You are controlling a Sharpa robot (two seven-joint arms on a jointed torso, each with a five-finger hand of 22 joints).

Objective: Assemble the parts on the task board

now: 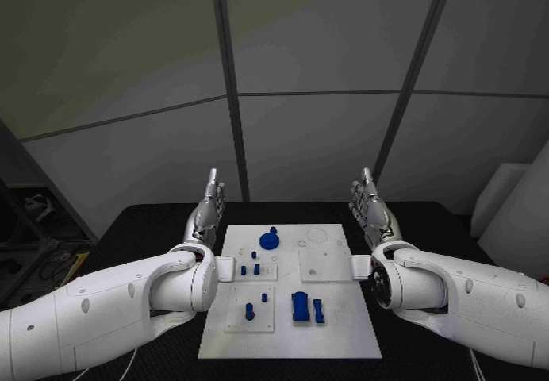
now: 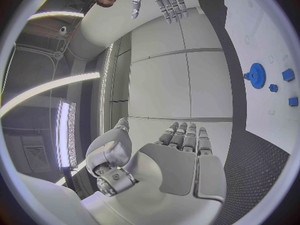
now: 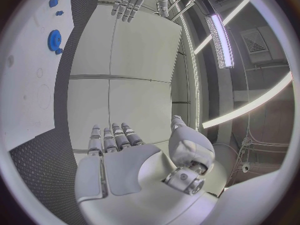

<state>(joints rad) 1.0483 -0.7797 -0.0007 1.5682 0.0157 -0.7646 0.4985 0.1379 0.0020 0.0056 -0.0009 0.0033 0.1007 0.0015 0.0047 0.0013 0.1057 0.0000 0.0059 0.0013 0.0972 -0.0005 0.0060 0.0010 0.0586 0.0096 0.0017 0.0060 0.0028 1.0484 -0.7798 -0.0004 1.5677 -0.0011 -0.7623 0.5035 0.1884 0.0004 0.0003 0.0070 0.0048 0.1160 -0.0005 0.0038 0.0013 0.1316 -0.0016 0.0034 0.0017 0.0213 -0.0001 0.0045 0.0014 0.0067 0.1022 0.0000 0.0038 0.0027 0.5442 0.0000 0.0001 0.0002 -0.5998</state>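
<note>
Head view shows the left arm (image 1: 109,305) reaching forward along the left edge of the white board (image 1: 343,333), its left hand (image 1: 207,208) held flat, fingers straight and close together, gripping nothing, above the black table (image 1: 149,218) just beside the board's far left corner. On the board, small blue pegs (image 1: 250,270) stand near its left edge, with two more (image 1: 256,305) nearer the front. A blue gear (image 1: 270,239) sits by the far edge, about midway across. A tall blue block (image 1: 301,306) stands towards the front, right of the pegs. The right arm (image 1: 458,294) mirrors the left along the board's right edge, and the right hand (image 1: 370,208) is likewise flat and empty, fingers straight, beside the far right corner. From each wrist, the palm faces inward with fingers extended: left hand (image 2: 181,160), right hand (image 3: 119,160), and the gear (image 2: 255,75) lies well apart.
</note>
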